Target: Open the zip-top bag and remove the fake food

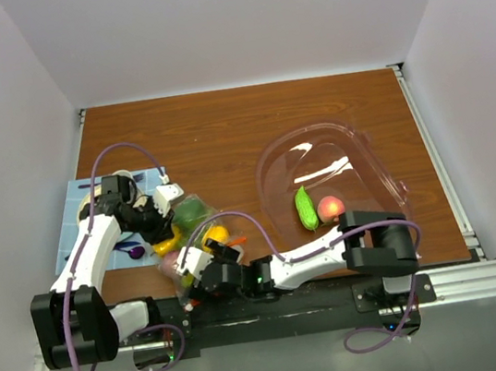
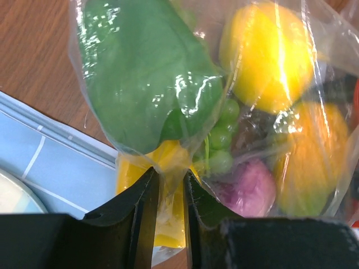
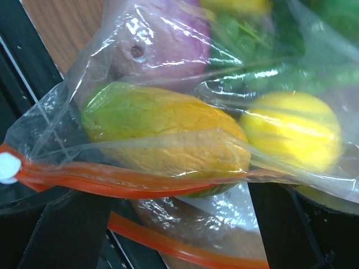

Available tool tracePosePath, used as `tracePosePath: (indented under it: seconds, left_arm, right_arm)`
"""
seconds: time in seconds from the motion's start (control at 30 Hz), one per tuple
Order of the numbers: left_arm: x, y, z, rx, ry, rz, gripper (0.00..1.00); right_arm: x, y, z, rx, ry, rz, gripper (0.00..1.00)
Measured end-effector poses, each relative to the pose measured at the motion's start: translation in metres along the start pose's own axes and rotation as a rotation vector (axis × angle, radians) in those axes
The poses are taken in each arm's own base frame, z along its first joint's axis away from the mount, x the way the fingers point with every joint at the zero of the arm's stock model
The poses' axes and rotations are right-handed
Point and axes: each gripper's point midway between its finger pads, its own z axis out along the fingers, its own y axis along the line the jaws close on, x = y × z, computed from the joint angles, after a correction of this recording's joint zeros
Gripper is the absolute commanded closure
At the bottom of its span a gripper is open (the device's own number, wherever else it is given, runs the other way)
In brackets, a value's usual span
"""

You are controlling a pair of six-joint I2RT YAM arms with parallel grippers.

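Bag (image 2: 185, 112) is pinched by the narrowed left gripper (image 2: 168, 182); the right gripper (image 3: 171, 202) is spread wide at the zip strip (image 3: 112, 182).

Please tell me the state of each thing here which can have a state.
zip-top bag: zip strips apart, mouth open.
fake food: mostly inside the bag.
left gripper: shut on the zip-top bag.
right gripper: open, fingers astride the bag's mouth.
clear tub: holds a green pod and a peach.
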Motion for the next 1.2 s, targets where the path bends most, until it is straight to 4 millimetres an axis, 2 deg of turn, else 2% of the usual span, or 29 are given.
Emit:
tracePosePath:
  seconds: [0.3, 0.67, 0.9, 1.07, 1.17, 1.2]
  left_arm:
    - [0.000, 0.002, 0.000, -0.009, 0.003, 0.000, 0.73]
    - [0.002, 0.002, 0.004, -0.012, 0.004, -0.024, 0.75]
    - [0.002, 0.003, 0.004, -0.021, 0.007, -0.028, 0.76]
    - [0.002, 0.004, 0.004, -0.025, 0.010, -0.032, 0.76]
    - [0.002, 0.004, 0.004, -0.026, 0.011, -0.031, 0.76]
    - [0.002, 0.004, 0.004, -0.027, 0.011, -0.033, 0.76]
  right_arm:
    - [-0.021, 0.022, 0.008, -0.016, -0.051, -0.078, 0.02]
    - [-0.043, 0.041, -0.015, -0.048, -0.103, -0.170, 0.02]
    - [-0.038, 0.041, -0.014, -0.052, -0.080, -0.187, 0.04]
    - [-0.028, 0.048, -0.008, -0.076, -0.057, -0.180, 0.13]
    - [-0.018, 0.052, -0.001, -0.096, -0.032, -0.150, 0.22]
    - [-0.014, 0.052, 0.002, -0.104, -0.023, -0.137, 0.30]
